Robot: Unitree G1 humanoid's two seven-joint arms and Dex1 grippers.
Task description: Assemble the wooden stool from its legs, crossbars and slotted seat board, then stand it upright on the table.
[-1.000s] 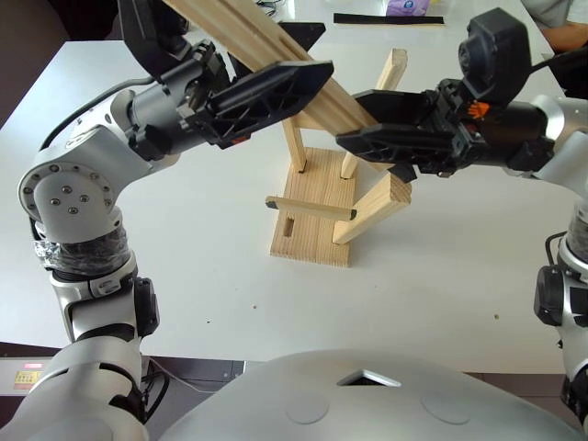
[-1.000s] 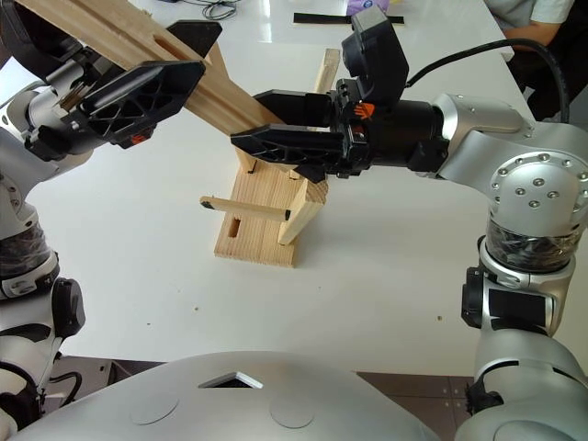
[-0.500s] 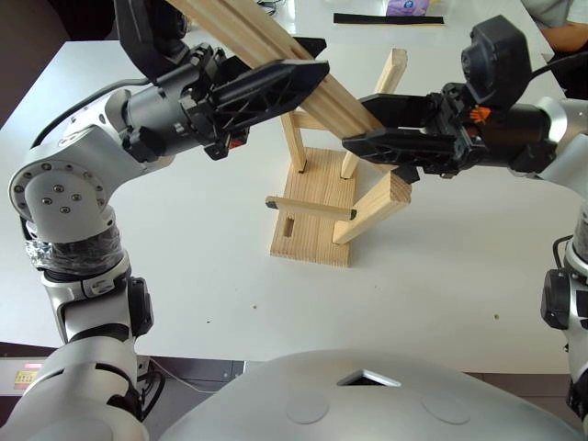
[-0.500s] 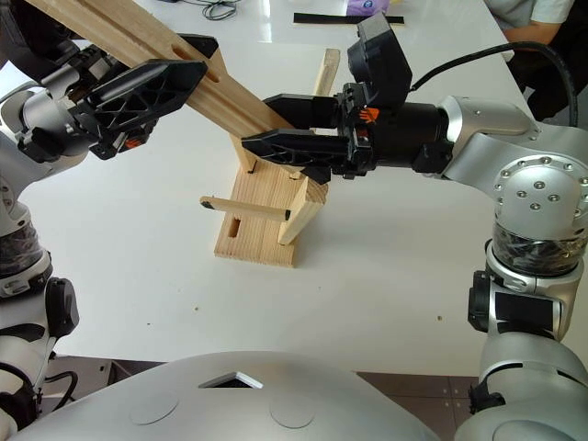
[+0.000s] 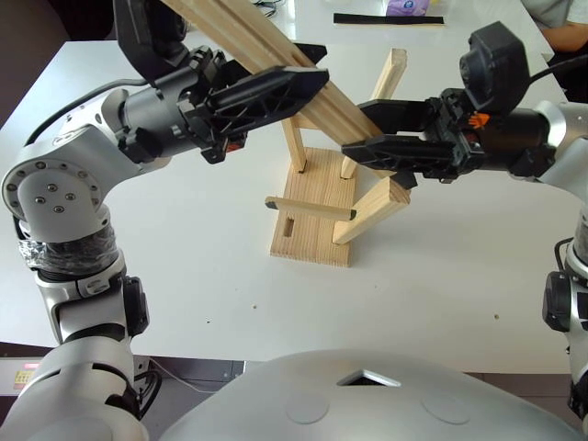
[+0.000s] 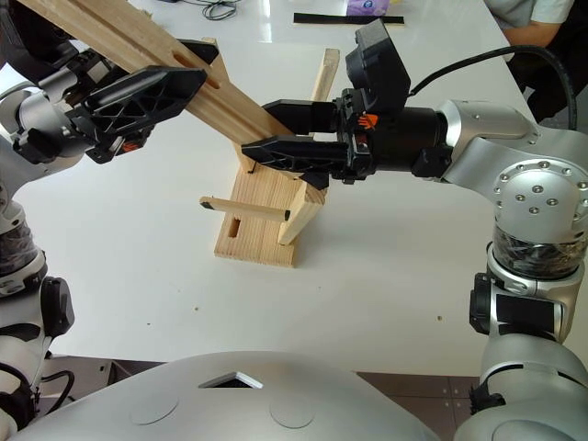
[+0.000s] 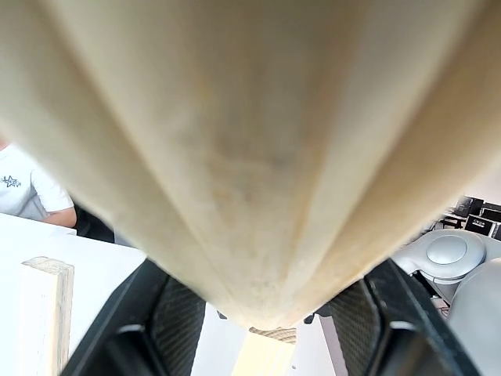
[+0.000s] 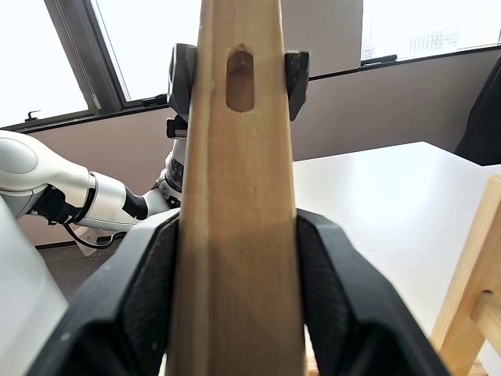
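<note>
While left tool (image 5: 318, 61) and right tool (image 5: 353, 127) each clench the pale slotted board (image 5: 234, 26), legs (image 5: 395, 69) stand beneath them.

Raised left tool (image 5: 308, 62) and right tool (image 5: 356, 127), both clamped.

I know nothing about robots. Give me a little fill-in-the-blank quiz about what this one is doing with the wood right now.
The long wooden piece is clamped by exactly ___ tools: the left tool and the right tool.
The fingers of these tools are coloured ___.
The seat board lies flat on a table whose top is coloured ___.
Missing words: two; black; white.
</note>
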